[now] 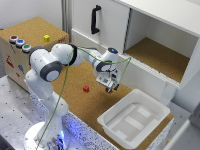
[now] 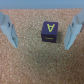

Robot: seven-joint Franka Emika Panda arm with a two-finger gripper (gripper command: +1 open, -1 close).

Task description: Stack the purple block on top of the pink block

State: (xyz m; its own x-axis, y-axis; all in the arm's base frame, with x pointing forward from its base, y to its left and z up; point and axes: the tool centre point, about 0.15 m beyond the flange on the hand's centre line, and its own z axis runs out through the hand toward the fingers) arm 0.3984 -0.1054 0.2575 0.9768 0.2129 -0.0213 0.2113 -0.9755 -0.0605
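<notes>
So we've got the end effector (image 1: 110,88) hanging over the cork tabletop (image 1: 75,90), fingers spread wide and holding nothing; in the wrist view the purple block (image 2: 49,31) sits flat on the cork right between the two fingers (image 2: 9,29), with a clear gap on each side, so nothing is touching it. It has a yellow letter A on its upper face; in the exterior view we can't make the block out, the end effector hides that spot.

Room-wise: the white bin (image 1: 134,118) sits just beside the end effector toward the exterior view's right, near the tabletop's front edge, and we see nothing loose in it, only its moulded ribs. Behind it is the white cabinet (image 1: 150,35) with its door (image 1: 95,22) slid open; the cork-lined compartment (image 1: 157,57) looks bare as far as we can see.

A small red block (image 1: 86,88) lies on the cork toward the exterior view's left of the end effector, apart from it with open cork between; a yellow block (image 1: 46,38) sits on the wooden box (image 1: 30,42) further left, alongside three coloured buttons (image 1: 19,43). We can't say for sure which thing is the pink block.
</notes>
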